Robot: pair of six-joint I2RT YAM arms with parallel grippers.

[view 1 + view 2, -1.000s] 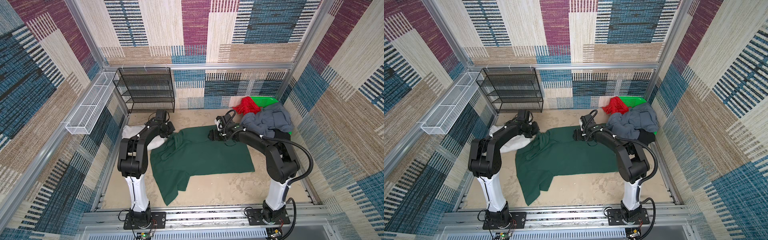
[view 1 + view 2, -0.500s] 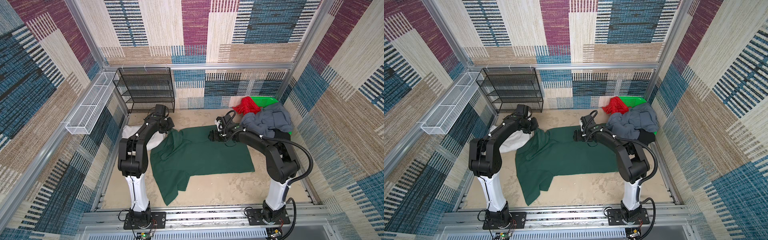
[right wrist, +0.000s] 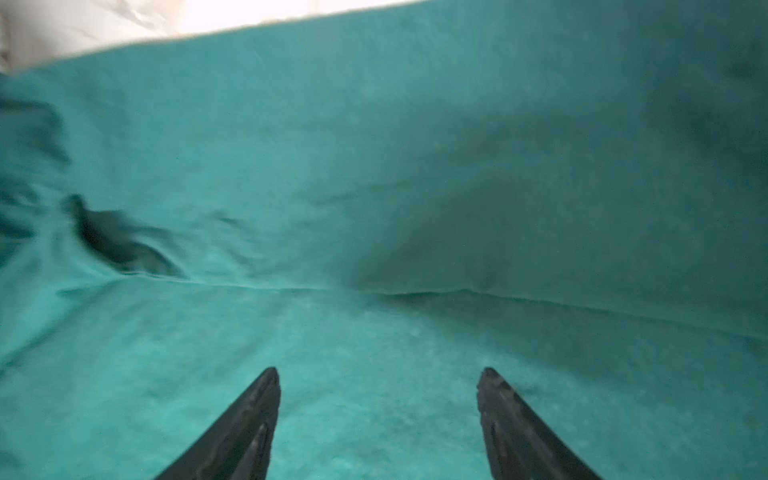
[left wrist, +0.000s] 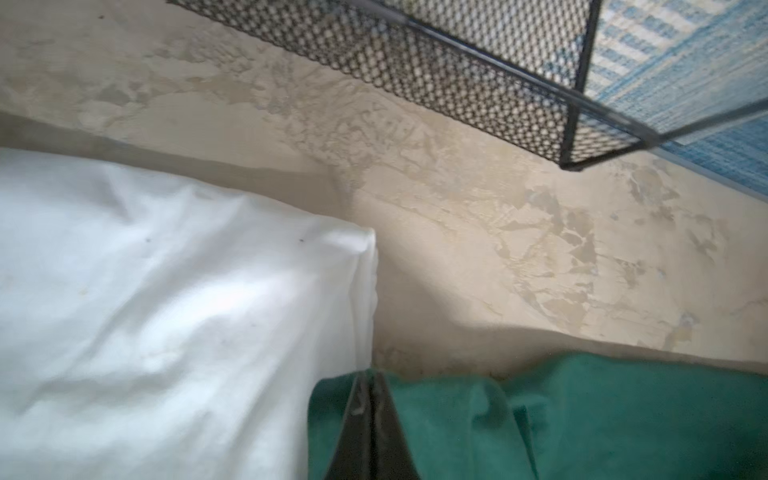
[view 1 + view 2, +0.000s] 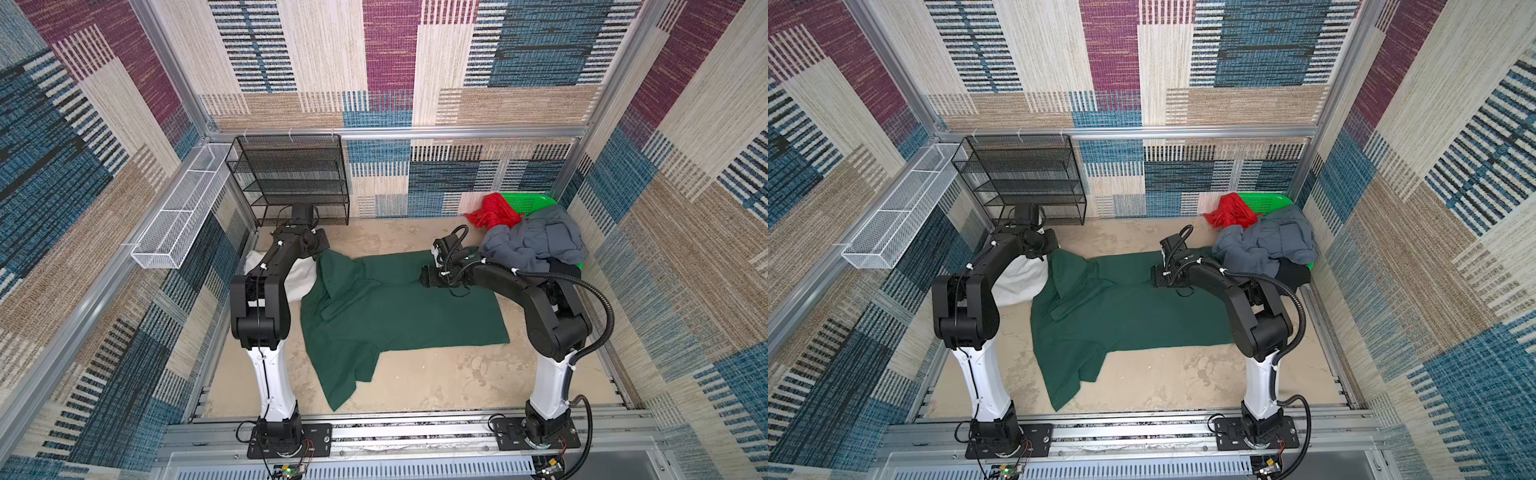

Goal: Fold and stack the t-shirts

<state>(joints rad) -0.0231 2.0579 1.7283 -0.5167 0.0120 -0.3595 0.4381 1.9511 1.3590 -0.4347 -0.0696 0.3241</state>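
**Desk:** Where are we on the green one?

**Me:** Spreading it out, I'd say, not folding yet. The dark green t-shirt [image 5: 399,307] lies open across the middle of the bench [image 5: 436,386]. Its body is fairly flat, but the left end is rumpled and one sleeve trails toward the near edge. My left claw [image 4: 369,386] is pinched together on a corner of that rumpled end. In both top views the cloth tents up to it.

**Desk:** And the right?

**Me:** My right claw [image 3: 379,374] has its jaws well apart, low over the shirt's far edge, and it grips nothing. I can't tell whether the tips touch the cloth.

**Desk:** What does the next move call for?

**Me:** My guess is to draw the held corner outward until that shoulder lies flat. I mustn't drag the shirt onto the white t-shirt [image 4: 145,311], which sits folded, it seems, just beside it. The right claw may have to pin or take the far edge so the body stays put.

**Desk:** Anything different from a second ago?

**Me:** The left claw has risen and pulled back toward the black mesh rack [image 5: 291,178], taking the corner with it. That edge now stands higher off the bench. The right arm has hardly moved.

**Desk:** The others?

**Me:** Unfolded, heaped at the far right over the green basket [image 5: 528,201]. The grey-blue t-shirt [image 5: 536,245] is on top, the red t-shirt [image 5: 492,214] is behind it, and a black t-shirt [image 5: 565,268] shows beneath.
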